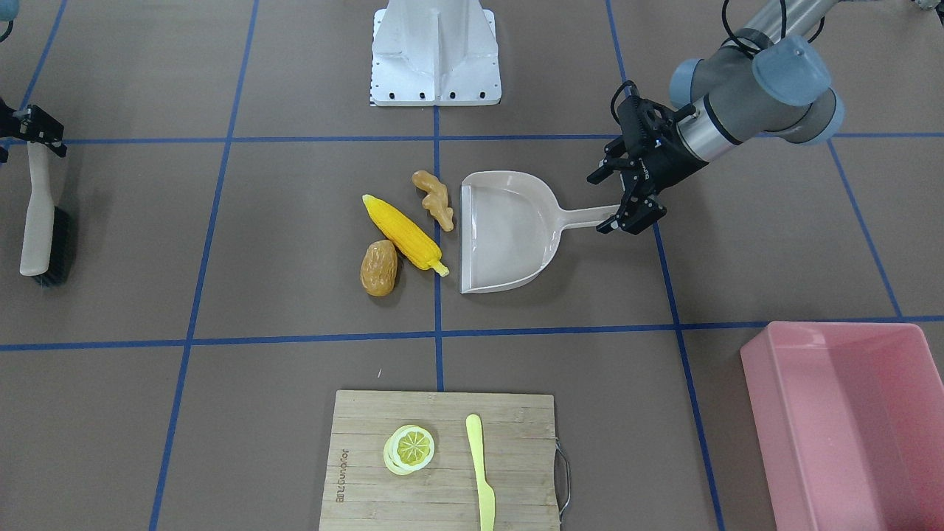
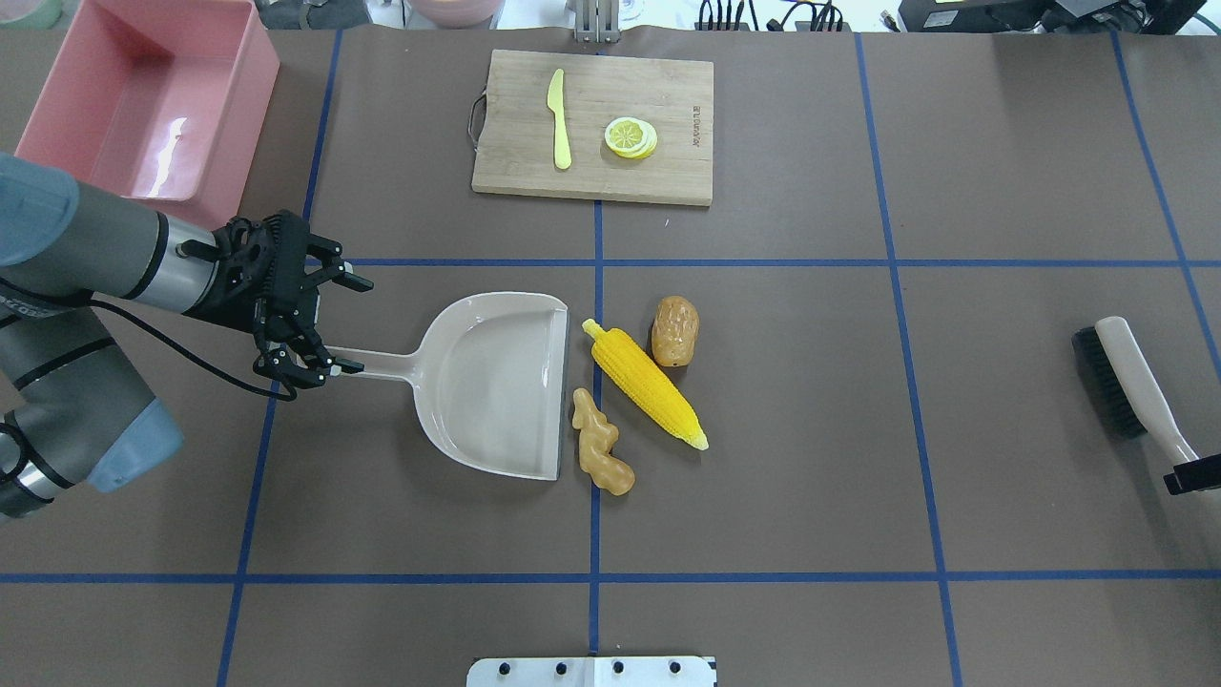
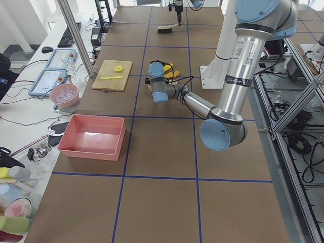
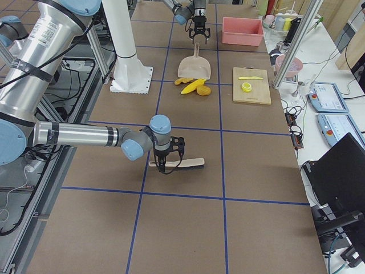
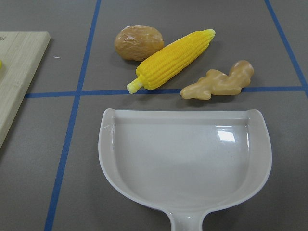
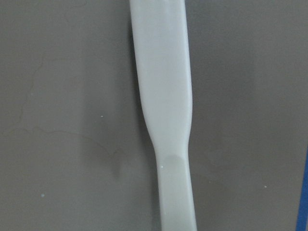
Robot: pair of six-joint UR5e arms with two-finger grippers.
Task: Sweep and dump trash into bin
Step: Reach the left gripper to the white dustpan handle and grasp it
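Observation:
The trash lies mid-table: a yellow corn cob, a tan ginger root and an orange-brown wrinkled lump, all just off the open mouth of the beige dustpan. The dustpan lies flat and empty. My left gripper is open at the end of the dustpan's handle, its fingers still above it. The left wrist view shows the dustpan with the corn, ginger and lump beyond it. My right gripper is at the handle end of a brush lying on the table; its jaws are open. The pink bin stands at the far left.
A wooden cutting board with a lemon slice and a yellow plastic knife lies at the far middle. The robot's white base plate is at the near edge. Blue tape lines cross the brown table.

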